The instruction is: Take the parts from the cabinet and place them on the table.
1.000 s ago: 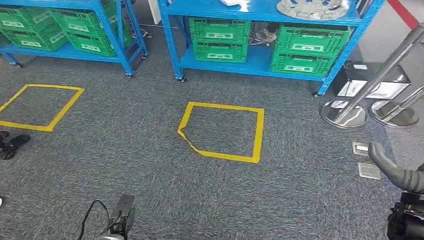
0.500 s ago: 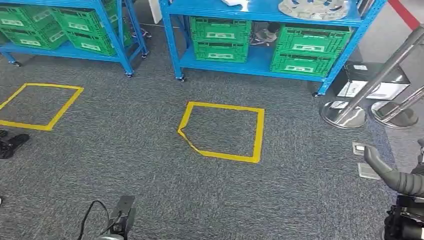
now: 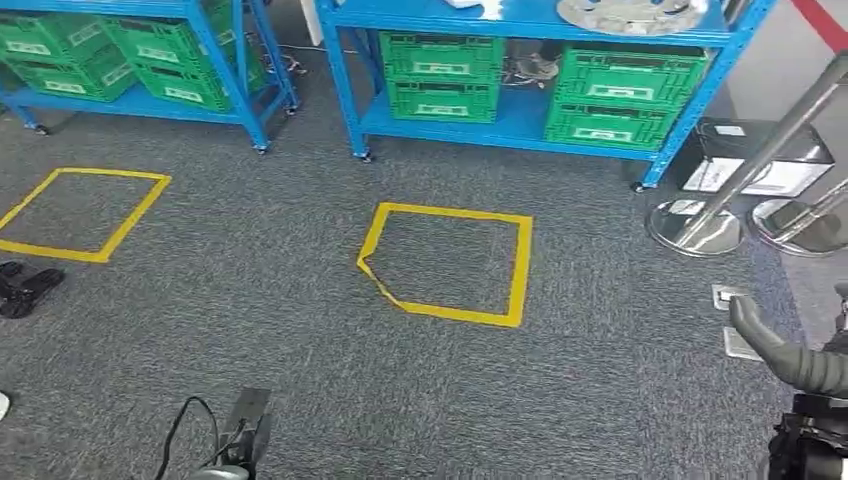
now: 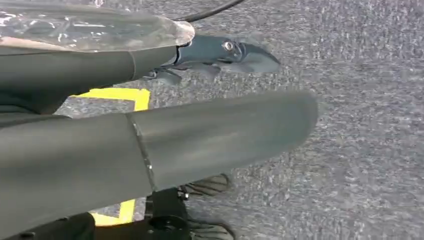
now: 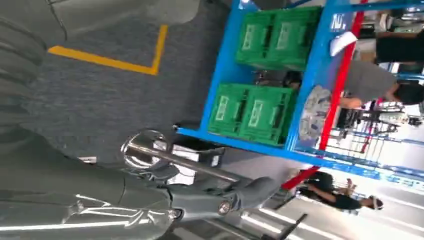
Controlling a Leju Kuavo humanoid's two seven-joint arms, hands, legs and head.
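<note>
We stand well back from the cabinet [image 3: 520, 110], with grey carpet and a yellow taped square [image 3: 450, 262] between us and it. The main risk from here is the approach: if we walk up skewed or stop short of the square, the top shelf sits beyond reach and any grab comes in at a bad angle. To our right, chrome stanchions [image 3: 745, 190] and a dark box [image 3: 755, 160] crowd the cabinet's right end, so a swinging right arm could clip them on the way. A loose cable [image 3: 185, 430] trails by our left side and could snag.

The parts lie on the cabinet's top shelf: a round grey metal part [image 3: 630, 12] toward the right end and a white part [image 3: 478, 6] further left, both cut by the frame edge. Green crates [image 3: 440, 75] fill the shelf below.

Our right robot hand [image 3: 790, 355] hangs low at our side, fingers apart and holding nothing; in the right wrist view the round part [image 5: 315, 112] sits well apart from it, across the floor. Our left robot hand [image 4: 220, 52] hangs over the carpet, fingers extended with nothing in them, also far from the parts.

Nothing is grasped yet; the walk-up comes first, we judge.
</note>
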